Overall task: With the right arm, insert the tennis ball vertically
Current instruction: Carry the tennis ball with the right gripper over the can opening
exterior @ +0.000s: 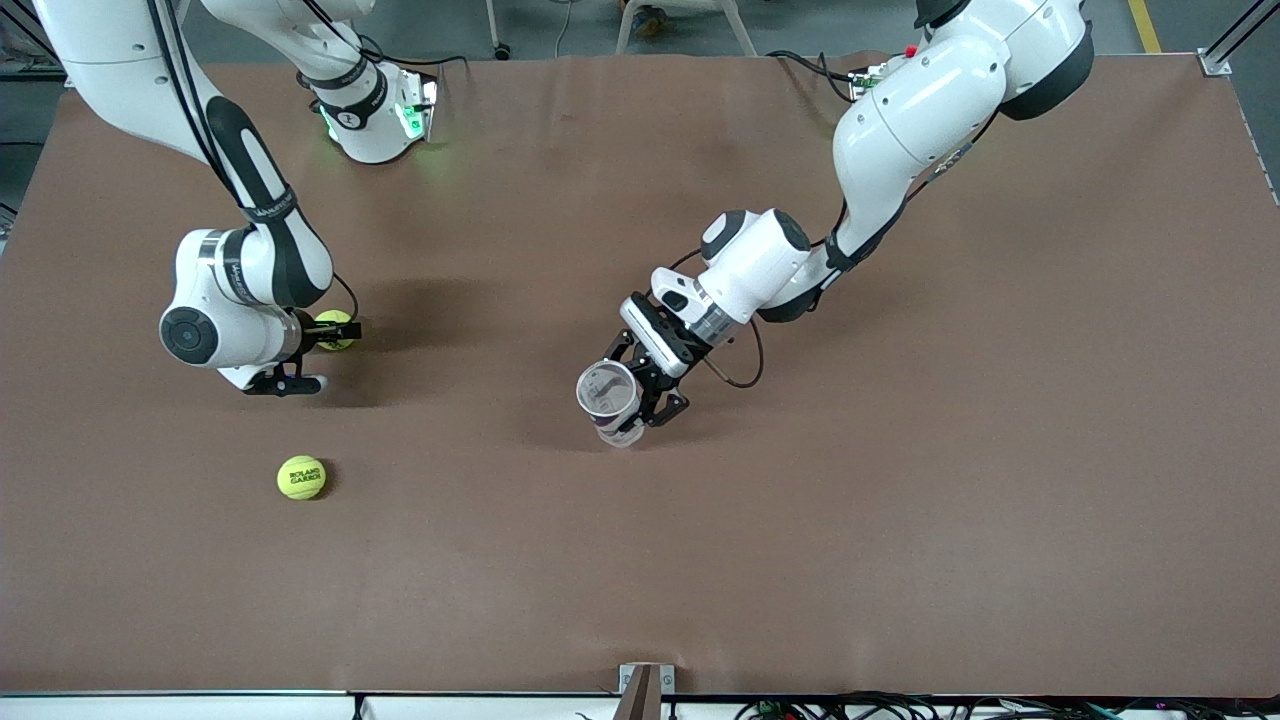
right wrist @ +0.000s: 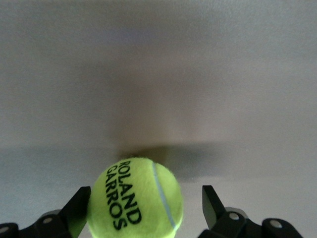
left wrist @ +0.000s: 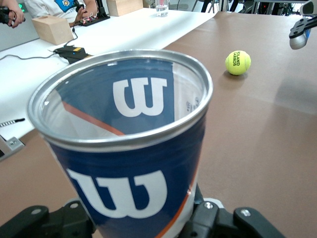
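Note:
A yellow tennis ball (exterior: 336, 330) (right wrist: 136, 198) lies on the brown table toward the right arm's end. My right gripper (exterior: 326, 352) (right wrist: 144, 194) is low over the table and open, with its fingers on either side of this ball. One finger touches the ball and the other stands apart from it. Over the middle of the table, my left gripper (exterior: 650, 385) (left wrist: 143, 220) is shut on a blue Wilson tennis ball can (exterior: 608, 396) (left wrist: 126, 148). The can's open silver-rimmed mouth points upward and nothing is inside.
A second tennis ball (exterior: 301, 477) (left wrist: 237, 62) lies loose on the table, nearer to the front camera than the right gripper. The brown table mat (exterior: 900, 520) stretches wide around both arms.

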Controlling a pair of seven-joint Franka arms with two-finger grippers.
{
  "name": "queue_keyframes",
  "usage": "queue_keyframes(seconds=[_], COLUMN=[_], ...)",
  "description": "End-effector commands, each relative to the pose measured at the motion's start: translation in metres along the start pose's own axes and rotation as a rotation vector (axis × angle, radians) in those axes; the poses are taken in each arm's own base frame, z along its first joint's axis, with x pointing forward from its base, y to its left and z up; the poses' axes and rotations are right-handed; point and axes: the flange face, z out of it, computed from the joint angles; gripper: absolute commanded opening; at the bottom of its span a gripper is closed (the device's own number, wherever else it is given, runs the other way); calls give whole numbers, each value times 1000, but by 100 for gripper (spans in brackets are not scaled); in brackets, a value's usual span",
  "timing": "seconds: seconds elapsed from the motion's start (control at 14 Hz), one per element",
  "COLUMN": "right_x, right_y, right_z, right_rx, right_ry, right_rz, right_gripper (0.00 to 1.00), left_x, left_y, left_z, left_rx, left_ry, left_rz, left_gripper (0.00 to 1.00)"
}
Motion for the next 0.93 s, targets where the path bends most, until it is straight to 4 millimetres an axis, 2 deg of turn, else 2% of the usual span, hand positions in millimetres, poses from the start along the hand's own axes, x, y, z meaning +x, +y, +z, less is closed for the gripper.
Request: queue_keyframes(seconds=[0.0, 0.07, 0.14, 0.21, 0.28, 0.43, 0.5, 0.64, 0.71, 0.85], right_x=[-3, -4, -4, -3, 0, 7, 14, 30, 36, 42], right_y=[0, 0, 3, 1, -1, -2, 0, -6, -13, -31], right_z=[4, 5, 4, 0, -8, -32, -58, -121, -154, -206], right_rx=[14, 16, 18, 18, 20, 105, 130, 135, 132, 187], right_ry=[-3, -15, -21, -30, -43, -51, -53, -9, 30, 109], right_rz=[-20, -50, -55, -54, -55, -7, -3, -23, -37, -47], right_gripper=[70, 54, 43, 22, 18, 18, 18, 18, 18, 18], left_x=[3, 2, -4, -9, -10, -15, -17, -16, -16, -17], left_y=[11, 11, 13, 14, 15, 21, 23, 27, 28, 28], left_z=[1, 1, 5, 7, 7, 11, 12, 13, 13, 13], left_rx=[-3, -5, -11, -14, -16, -27, -30, -34, -36, -37], left_ry=[16, 13, 4, -2, -3, -11, -13, -13, -13, -16], left_rz=[-31, -33, -40, -43, -41, -40, -40, -38, -37, -38], left_gripper=[67, 68, 68, 68, 68, 69, 69, 70, 70, 71])
